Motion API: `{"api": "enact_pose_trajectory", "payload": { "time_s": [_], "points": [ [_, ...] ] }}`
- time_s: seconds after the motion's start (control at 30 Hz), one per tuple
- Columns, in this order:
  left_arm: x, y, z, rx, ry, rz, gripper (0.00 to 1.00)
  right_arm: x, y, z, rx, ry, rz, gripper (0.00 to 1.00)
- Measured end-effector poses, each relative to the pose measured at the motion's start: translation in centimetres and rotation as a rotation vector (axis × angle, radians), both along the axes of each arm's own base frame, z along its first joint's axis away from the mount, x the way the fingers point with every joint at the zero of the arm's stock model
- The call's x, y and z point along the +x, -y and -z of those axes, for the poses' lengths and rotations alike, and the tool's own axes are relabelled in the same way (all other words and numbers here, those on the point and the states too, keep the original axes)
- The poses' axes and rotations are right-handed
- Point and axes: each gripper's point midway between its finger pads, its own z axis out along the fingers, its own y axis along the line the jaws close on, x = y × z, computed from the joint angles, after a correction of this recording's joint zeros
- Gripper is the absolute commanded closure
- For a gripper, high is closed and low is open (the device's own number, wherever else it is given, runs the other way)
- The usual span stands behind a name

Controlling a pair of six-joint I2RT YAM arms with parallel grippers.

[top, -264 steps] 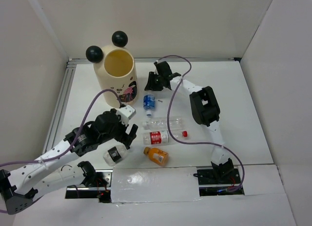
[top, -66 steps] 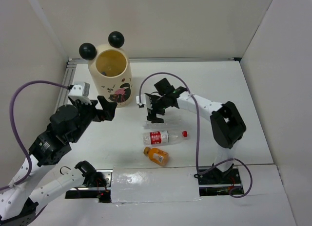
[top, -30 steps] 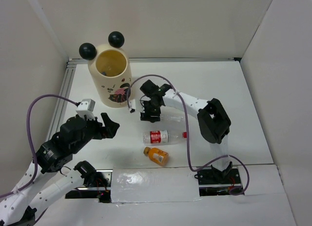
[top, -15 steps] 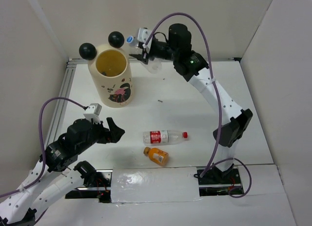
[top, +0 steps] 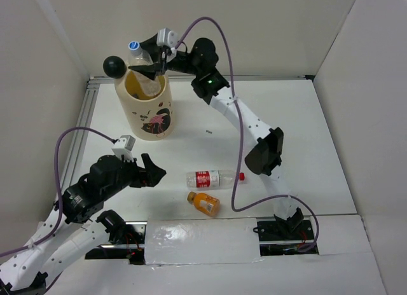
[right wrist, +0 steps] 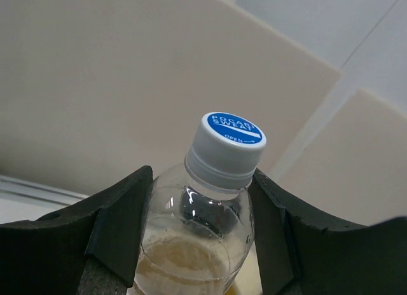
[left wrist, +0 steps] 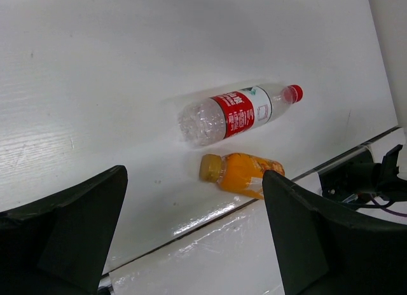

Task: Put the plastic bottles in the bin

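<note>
Clamping a clear plastic bottle with a blue-and-white cap [right wrist: 232, 139] by its shoulders, the right claw [right wrist: 198, 206] holds it cap-up and tilted, its lower end over the open mouth of the tall cream-yellow bin [top: 150, 114]. The bottle looks nearly empty, so I'd judge it light, thin-walled and slick; the stiff shoulder under the cap seems the sound place to hold. The bin's mouth looks wide enough, though its rim and a black ball ear [top: 114, 66] sit close beside the bottle, and the wall stands just behind the bin. Well to the near side of the bin, the left claw [top: 150, 171] hangs spread wide and empty. Beyond it a red-labelled clear bottle [left wrist: 235, 112] and a short orange bottle [left wrist: 241, 174] lie on open table.
</note>
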Motion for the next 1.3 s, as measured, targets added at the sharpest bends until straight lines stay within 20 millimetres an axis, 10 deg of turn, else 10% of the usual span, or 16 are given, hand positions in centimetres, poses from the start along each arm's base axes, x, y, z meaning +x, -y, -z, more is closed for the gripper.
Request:
{"api": "enact_pose_trajectory", "payload": {
  "time_s": [0.17,0.33,0.47,0.53,0.67,0.83,1.03,1.1,1.13,1.17,1.23,1.3],
  "points": [
    [-0.2,0.5,0.5,-0.004,-0.017,0.022,0.00,2.9,-2.9,6.1,-0.034,-0.074,-0.002,1.00],
    [-0.4,1.0,0.7,-0.011,-0.027,0.054,0.00,4.2,-3.0,6.3,0.014,-0.053,0.040,0.93],
    [-0.4,1.6,0.6,-0.016,-0.025,0.085,0.00,4.2,-3.0,6.0,0.021,-0.017,0.050,0.61],
    [-0.3,2.0,0.6,-0.011,-0.018,0.109,0.00,4.3,-3.0,6.2,0.014,0.002,0.058,0.20],
    [0.0,3.1,0.5,0.005,0.009,0.181,0.00,4.9,-3.3,8.3,-0.041,0.037,0.079,0.03],
    [0.2,4.4,0.5,0.045,0.059,0.303,0.00,5.5,-3.4,12.9,-0.163,-0.020,0.089,0.00],
    [1.0,6.4,0.3,0.115,0.163,0.474,0.00,4.7,-1.6,11.3,-0.216,-0.070,0.107,0.09],
    [1.4,7.6,0.0,0.141,0.207,0.540,0.00,4.3,-0.1,9.0,-0.215,-0.090,0.143,0.43],
    [1.6,8.4,-0.3,0.153,0.235,0.579,0.00,4.4,1.3,7.5,-0.209,-0.118,0.186,0.91],
    [1.8,9.3,-0.2,0.167,0.253,0.618,0.00,4.6,2.7,6.1,-0.199,-0.135,0.226,1.00],
    [2.2,11.3,-0.2,0.209,0.293,0.697,0.04,5.2,6.6,3.4,-0.180,-0.195,0.321,1.00],
    [2.5,13.5,0.2,0.257,0.312,0.776,0.14,6.4,12.4,1.4,-0.169,-0.252,0.430,0.50]
  ]
}}
